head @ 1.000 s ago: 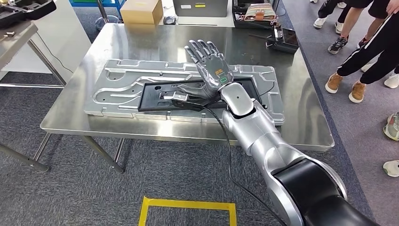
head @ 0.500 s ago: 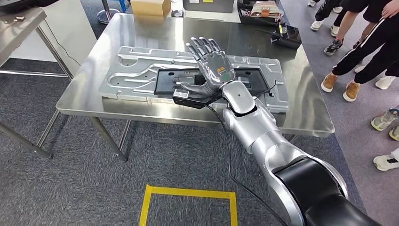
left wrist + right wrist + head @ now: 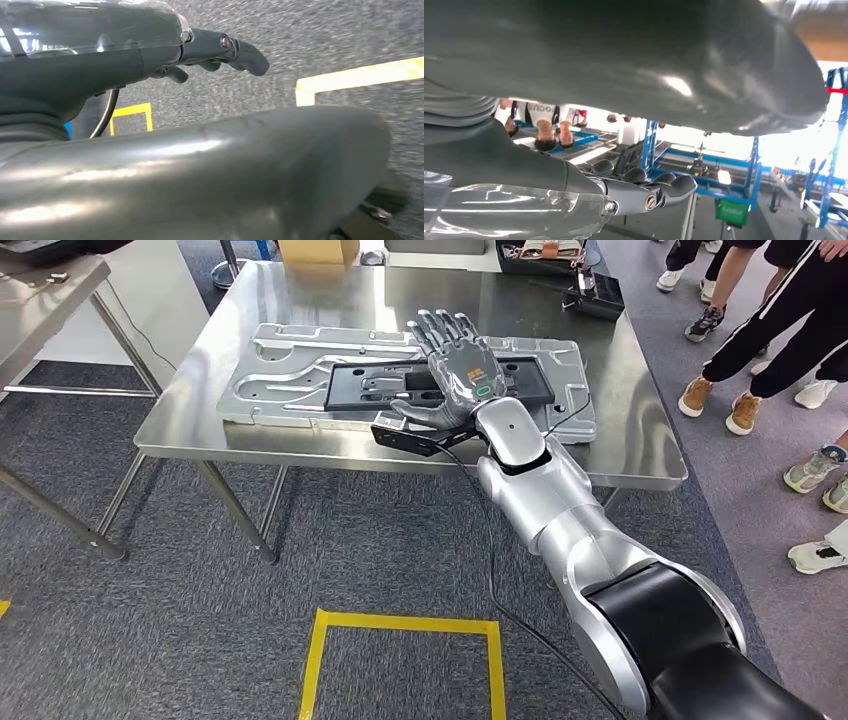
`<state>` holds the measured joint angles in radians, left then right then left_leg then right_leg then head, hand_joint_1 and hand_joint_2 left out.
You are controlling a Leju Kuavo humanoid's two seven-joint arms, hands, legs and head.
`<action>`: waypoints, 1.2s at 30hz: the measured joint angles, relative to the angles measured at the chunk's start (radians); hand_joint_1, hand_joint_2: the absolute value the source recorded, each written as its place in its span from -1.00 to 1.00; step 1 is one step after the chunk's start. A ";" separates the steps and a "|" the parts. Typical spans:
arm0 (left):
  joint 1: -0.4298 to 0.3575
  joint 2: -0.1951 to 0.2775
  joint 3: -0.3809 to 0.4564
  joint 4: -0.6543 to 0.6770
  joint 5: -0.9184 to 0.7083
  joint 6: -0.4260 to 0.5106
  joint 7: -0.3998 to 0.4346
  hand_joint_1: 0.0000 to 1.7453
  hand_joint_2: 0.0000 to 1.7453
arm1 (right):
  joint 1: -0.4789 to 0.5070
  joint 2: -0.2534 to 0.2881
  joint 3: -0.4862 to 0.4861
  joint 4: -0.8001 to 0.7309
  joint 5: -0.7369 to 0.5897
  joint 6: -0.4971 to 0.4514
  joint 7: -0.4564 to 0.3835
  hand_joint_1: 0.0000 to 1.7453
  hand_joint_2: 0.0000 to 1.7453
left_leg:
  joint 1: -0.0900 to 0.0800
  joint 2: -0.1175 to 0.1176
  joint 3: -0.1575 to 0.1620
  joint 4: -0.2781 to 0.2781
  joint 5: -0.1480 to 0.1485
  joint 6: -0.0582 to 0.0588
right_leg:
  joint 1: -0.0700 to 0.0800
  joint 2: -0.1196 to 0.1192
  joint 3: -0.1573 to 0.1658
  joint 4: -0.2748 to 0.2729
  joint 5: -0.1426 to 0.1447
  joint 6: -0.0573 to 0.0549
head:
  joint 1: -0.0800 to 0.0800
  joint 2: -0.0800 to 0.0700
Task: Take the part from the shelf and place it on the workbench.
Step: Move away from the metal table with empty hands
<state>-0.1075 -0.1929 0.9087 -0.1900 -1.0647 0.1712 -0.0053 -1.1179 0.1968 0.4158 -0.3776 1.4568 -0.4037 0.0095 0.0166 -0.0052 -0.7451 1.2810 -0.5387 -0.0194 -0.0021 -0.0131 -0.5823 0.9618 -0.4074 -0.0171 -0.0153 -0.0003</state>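
- Plainly, the part (image 3: pixel 400 385), a large silver metal plate with a black rectangular panel set in its middle, lies flat on the steel tabletop (image 3: pixel 200 430), reaching across most of its width.
- The right hand (image 3: pixel 455 375) is stretched out over the near middle of the part, back upward, its fingers (image 3: pixel 440 332) spread and holding nothing; the thumb points toward the black panel.
- Whether the palm touches the part or hangs just above it cannot be told.
- A black cable (image 3: pixel 480 510) runs from a small black unit at the wrist, past the near tabletop edge and down along the silver arm.
- The left hand (image 3: pixel 220 52) shows in its wrist view above grey carpet; its dark fingers curl slightly with nothing in them, and whether they are spread or closed cannot be told.
- At the far right corner of the tabletop rests a black device (image 3: pixel 595 295); a cardboard box (image 3: pixel 320 250) stands at the far edge.
- Beside the tabletop, to the right, stand several people; their legs and shoes (image 3: pixel 715 405) are on the carpet close to its right edge.
- Another metal table (image 3: pixel 50 290) stands to the left, well apart.
- A yellow tape square (image 3: pixel 400 625) marks the floor in front of the tabletop.
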 joint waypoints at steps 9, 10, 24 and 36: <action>-0.005 0.004 0.000 0.000 -0.004 -0.004 0.003 -1.00 -1.00 | 0.008 -0.010 -0.003 0.000 -0.003 -0.003 0.006 -1.00 -1.00 | 0.016 0.001 0.203 -0.241 0.032 0.011 | -0.016 0.000 -0.113 0.053 0.071 0.063 | 0.000 0.000; -0.005 0.004 0.000 0.000 -0.004 -0.004 0.003 -1.00 -1.00 | 0.010 -0.013 -0.004 0.001 -0.003 -0.002 0.007 -1.00 -1.00 | 0.015 0.002 0.194 -0.242 0.044 0.023 | -0.019 0.001 -0.119 0.059 0.058 0.068 | 0.000 0.000; -0.006 -0.004 0.000 -0.001 -0.002 -0.004 0.002 -1.00 -1.00 | 0.003 -0.014 -0.004 -0.015 0.002 0.007 0.012 -1.00 -1.00 | -0.006 0.006 0.045 -0.266 0.217 0.028 | 0.022 0.007 0.105 0.016 -0.114 0.004 | 0.000 0.000; -0.005 0.004 0.002 -0.001 0.000 -0.003 0.002 -1.00 -1.00 | 0.009 -0.008 -0.004 -0.012 0.002 0.013 0.009 -1.00 -1.00 | 0.008 0.003 0.190 -0.185 0.047 -0.010 | 0.003 -0.004 -0.090 0.049 0.035 0.019 | -0.001 0.000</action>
<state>-0.1121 -0.1889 0.9102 -0.1907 -1.0643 0.1680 -0.0031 -1.1092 0.1887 0.4118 -0.3901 1.4591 -0.3903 0.0183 0.0243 -0.0023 -0.5552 1.0964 -0.4914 -0.0299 0.0007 -0.0172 -0.6727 1.0111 -0.3720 0.0016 -0.0159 -0.0004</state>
